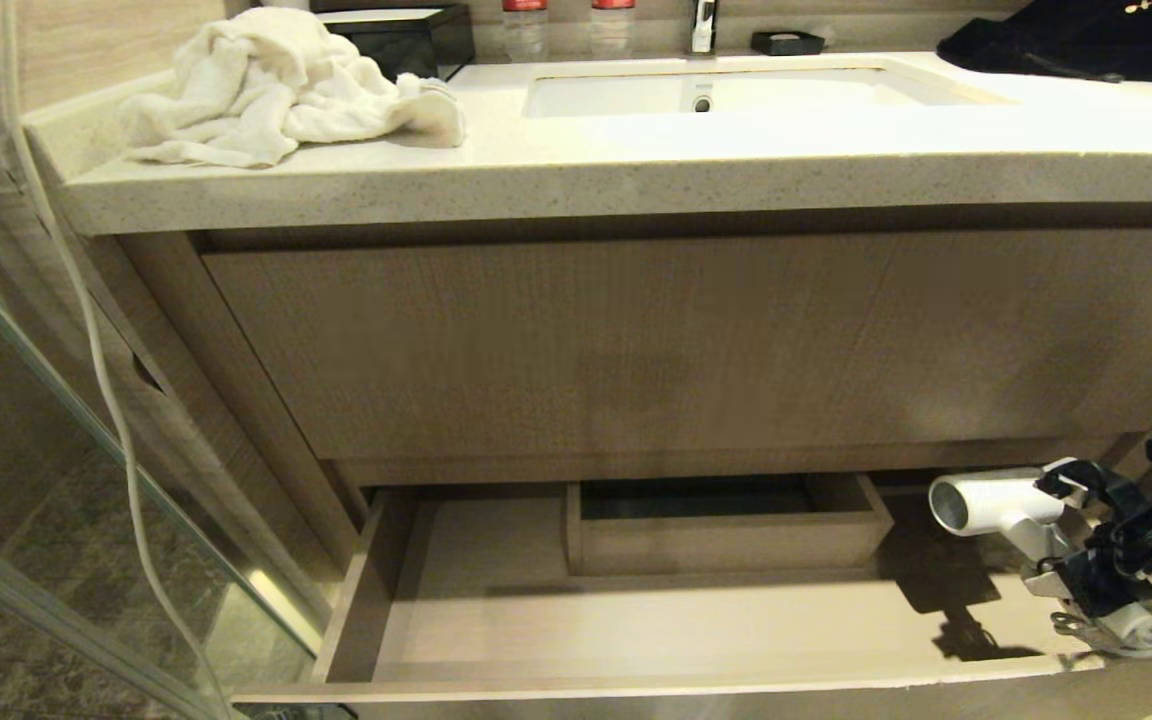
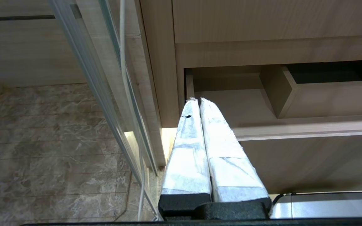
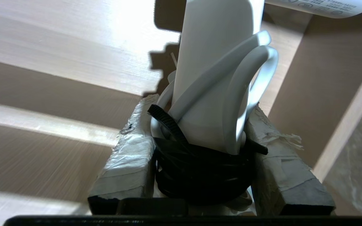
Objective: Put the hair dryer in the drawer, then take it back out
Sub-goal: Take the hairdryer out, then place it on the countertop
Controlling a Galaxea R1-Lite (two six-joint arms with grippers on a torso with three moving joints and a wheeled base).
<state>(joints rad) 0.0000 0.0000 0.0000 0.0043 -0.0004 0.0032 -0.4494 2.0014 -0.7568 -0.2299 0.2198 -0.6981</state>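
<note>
The drawer [image 1: 636,630] stands pulled out under the vanity, its pale wood floor bare. Over its right end my right gripper [image 1: 1076,560] is shut on the handle of the white hair dryer [image 1: 996,505], whose barrel points left, clear of the drawer floor. The right wrist view has the taped fingers [image 3: 127,157] pressed on either side of the hair dryer [image 3: 212,78] handle, with looped white cord [image 3: 250,81] and a black strap [image 3: 200,169] between them. My left gripper [image 2: 196,100] is shut and empty, parked low by the left corner of the drawer [image 2: 231,103].
A small wooden box [image 1: 726,530] sits at the drawer's back middle. Above are the tall wood-grain front [image 1: 636,340] and the counter with a sink [image 1: 706,95], a white towel [image 1: 276,85] and a dark cloth [image 1: 1086,40]. A glass panel [image 1: 36,450] and white cable [image 1: 96,330] stand left.
</note>
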